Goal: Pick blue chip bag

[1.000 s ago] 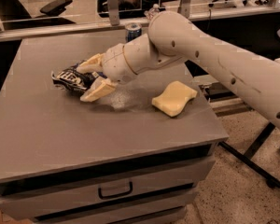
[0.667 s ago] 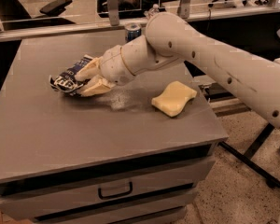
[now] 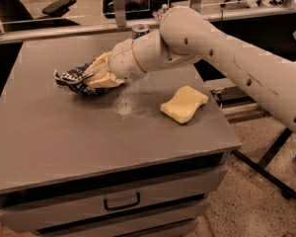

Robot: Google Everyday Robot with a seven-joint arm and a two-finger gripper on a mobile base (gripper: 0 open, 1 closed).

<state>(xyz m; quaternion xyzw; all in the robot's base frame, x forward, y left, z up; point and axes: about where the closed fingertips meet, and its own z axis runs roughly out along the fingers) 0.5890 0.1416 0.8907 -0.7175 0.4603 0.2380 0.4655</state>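
On the grey surface (image 3: 89, 132) my gripper (image 3: 96, 75) has its jaws pinched on the blue chip bag (image 3: 69, 78), so I should lift straight up, slowly.

Arm (image 3: 237, 58): cream, thick, entering from the right edge, reaching left and downwards
Elbow (image 3: 180, 26): bent, the highest part of the reach
Wrist (image 3: 138, 56): close to level, pointing left
Gripper (image 3: 101, 73): at the arm's left end, low over the far-left part of the tabletop (image 3: 89, 132)
Fingers (image 3: 106, 81): two, pale, clamped onto the right end of the blue chip bag (image 3: 69, 78), one on its far side, one on its near side
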